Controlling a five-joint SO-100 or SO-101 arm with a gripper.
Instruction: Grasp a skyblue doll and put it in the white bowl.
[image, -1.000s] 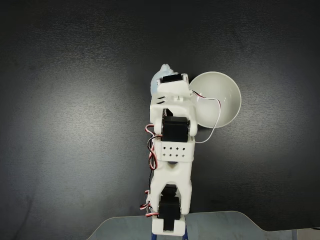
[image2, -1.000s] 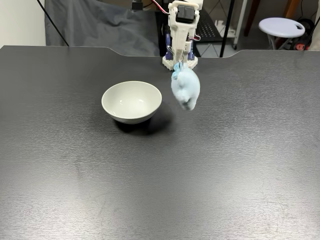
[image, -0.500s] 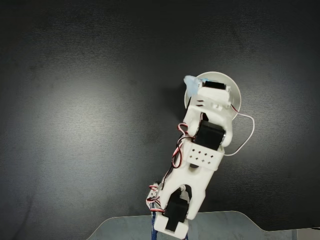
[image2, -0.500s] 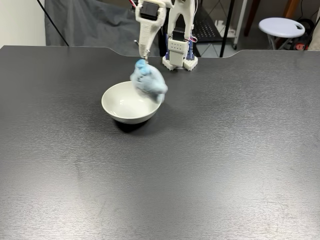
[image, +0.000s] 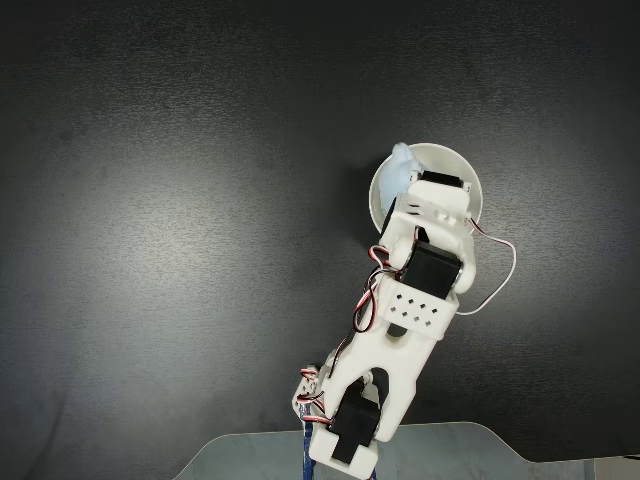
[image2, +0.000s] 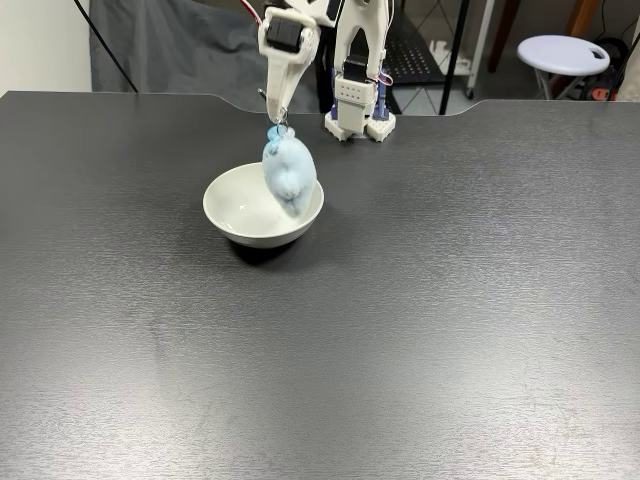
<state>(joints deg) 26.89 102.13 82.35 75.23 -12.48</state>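
The skyblue doll hangs from my gripper by its top, dangling over the right part of the white bowl. The gripper is shut on the doll's upper end near the brighter blue bow. From above, a bit of the doll peeks out past the wrist at the left rim of the white bowl, and the arm covers most of the bowl's inside. I cannot tell whether the doll touches the bowl.
The arm's base stands at the back edge of the dark table. Behind the table are a grey cloth and a white stool. The table top lies under the base.
The arm has swung the doll from beside the bowl to over it. In the last half second the doll settled from a swing and hangs straighter, slightly further over the bowl.
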